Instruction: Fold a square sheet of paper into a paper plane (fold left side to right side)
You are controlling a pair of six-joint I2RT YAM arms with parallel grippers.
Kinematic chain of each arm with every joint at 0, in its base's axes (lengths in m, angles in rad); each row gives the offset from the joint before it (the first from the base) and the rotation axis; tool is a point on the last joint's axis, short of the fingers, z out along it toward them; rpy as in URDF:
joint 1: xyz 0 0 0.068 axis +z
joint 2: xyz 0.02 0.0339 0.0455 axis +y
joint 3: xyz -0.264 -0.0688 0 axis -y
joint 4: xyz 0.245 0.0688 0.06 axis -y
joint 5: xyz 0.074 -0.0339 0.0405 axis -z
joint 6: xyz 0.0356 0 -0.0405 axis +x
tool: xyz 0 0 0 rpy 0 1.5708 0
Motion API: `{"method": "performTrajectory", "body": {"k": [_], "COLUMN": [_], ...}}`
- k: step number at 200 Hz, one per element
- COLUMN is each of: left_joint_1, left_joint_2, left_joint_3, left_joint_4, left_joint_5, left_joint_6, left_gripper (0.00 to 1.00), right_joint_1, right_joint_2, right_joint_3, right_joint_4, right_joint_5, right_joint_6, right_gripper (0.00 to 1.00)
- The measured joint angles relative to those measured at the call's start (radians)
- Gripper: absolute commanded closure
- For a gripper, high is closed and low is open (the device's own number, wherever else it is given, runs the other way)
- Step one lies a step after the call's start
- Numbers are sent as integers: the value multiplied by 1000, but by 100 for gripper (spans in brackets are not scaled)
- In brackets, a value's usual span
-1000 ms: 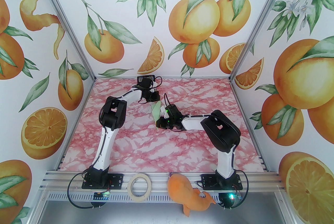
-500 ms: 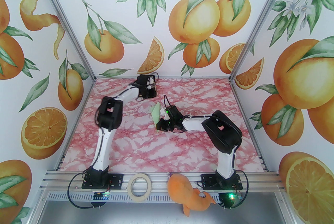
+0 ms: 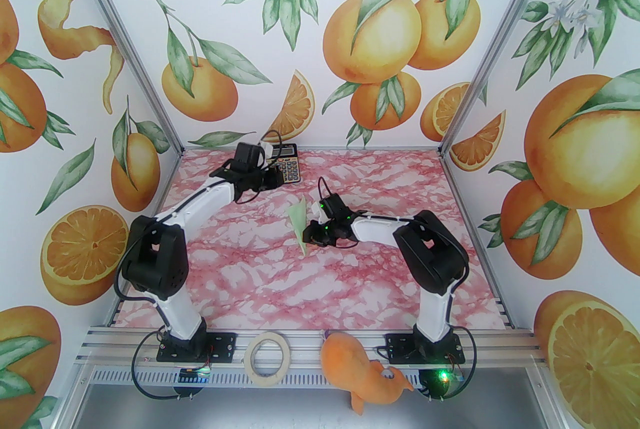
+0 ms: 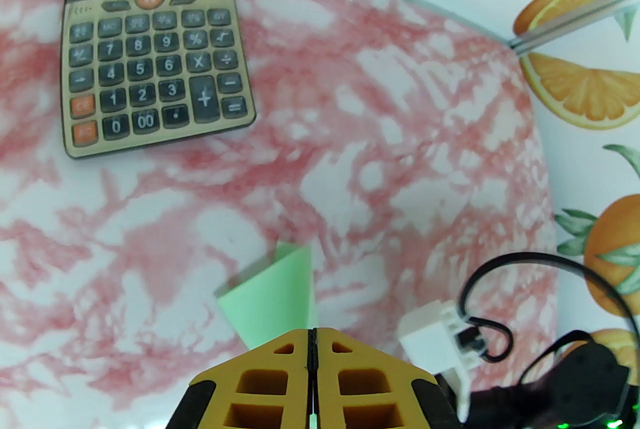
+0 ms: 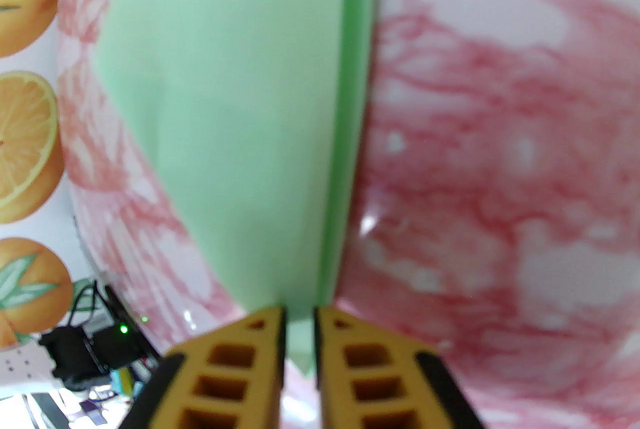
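Right hand [image 5: 300, 314]: clamped on the paper plane [image 3: 298, 223]. In the right wrist view the yellow fingers sit almost together, and the pale green paper passes through the thin slit left between them.

The plane is a narrow folded dart lying near mid-worktop, a bit toward the back. Its point faces the near edge and the wider end faces the back wall. The right hand pinches it on the right side, close to the pointed end. Up close there is a long fold line with a second layer edge showing just right of it. It looks tipped up off the worktop [image 3: 310, 287], but I can't tell how much of it touches the surface.

Left hand [image 4: 312, 334]: fully closed, pads pressed flat against each other. I can't make out anything gripped between them. It is raised above the back-left part of the worktop, near the calculator [image 4: 150, 52] and apart from the plane. In the left wrist view the plane's wide end shows just beyond the fingertips.

The calculator lies flat by the back wall, keys up.

A tape roll [image 3: 250, 359] and an orange plush toy [image 3: 350, 362] sit on the front rail between the arm bases, well clear of the plane.
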State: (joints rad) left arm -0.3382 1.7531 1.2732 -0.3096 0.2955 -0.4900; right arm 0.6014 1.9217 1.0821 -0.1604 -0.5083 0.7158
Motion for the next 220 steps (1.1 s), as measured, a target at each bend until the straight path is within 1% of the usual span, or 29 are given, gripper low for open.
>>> {"method": "performTrajectory", "body": {"k": [21, 29, 41, 57, 63, 71, 95, 101, 113, 130, 148, 162, 192, 207, 220], "left_joint_1": [-36, -52, -72, -83, -87, -93, -129, -138, -154, -168, -169, -168, -166, -166, -166], "left_joint_2": [-76, -84, -91, -92, -92, -90, -63, -53, -27, 6, 16, 14, 12, 7, 5], "left_joint_3": [-188, -224, -265, -307, -319, -330, -331, -331, -331, -331, -332, -331, -331, -331, -331], "left_joint_4": [-6, -10, 0, 26, 39, 54, 111, 122, 137, 143, 143, 149, 149, 148, 148], "left_joint_5": [-9, -13, -15, -11, -10, -7, -4, -4, -5, -7, -23, -37, -55, -60, -59], "left_joint_6": [-48, -64, -90, -130, -140, -156, -187, -192, -197, -209, -216, -217, -217, -217, -217], "left_gripper": [84, 82, 76, 75, 74, 73, 73, 73, 73, 74, 74, 74, 73, 73, 73], "right_joint_1": [-24, -35, -50, -69, -76, -85, -106, -109, -112, -109, -97, -79, -29, -11, -8], "right_joint_2": [0, 0, 0, -5, -10, -18, -59, -71, -90, -103, -99, -81, -7, 31, 59], "right_joint_3": [46, 62, 79, 79, 76, 71, 48, 43, 38, 39, 60, 107, 224, 259, 278], "right_joint_4": [-24, -25, -23, -26, -28, -30, -32, -32, -32, -33, -73, -114, -154, -176, -200], "right_joint_5": [-1, 0, 1, 11, 14, 21, 38, 42, 46, 50, 59, 69, 100, 117, 138], "right_joint_6": [-19, -27, -36, -44, -45, -45, -54, -56, -59, -75, -93, -113, -139, -142, -145], "right_gripper": [82, 81, 79, 79, 78, 74, 67, 64, 54, 53, 51, 47, 47, 50, 58]}}
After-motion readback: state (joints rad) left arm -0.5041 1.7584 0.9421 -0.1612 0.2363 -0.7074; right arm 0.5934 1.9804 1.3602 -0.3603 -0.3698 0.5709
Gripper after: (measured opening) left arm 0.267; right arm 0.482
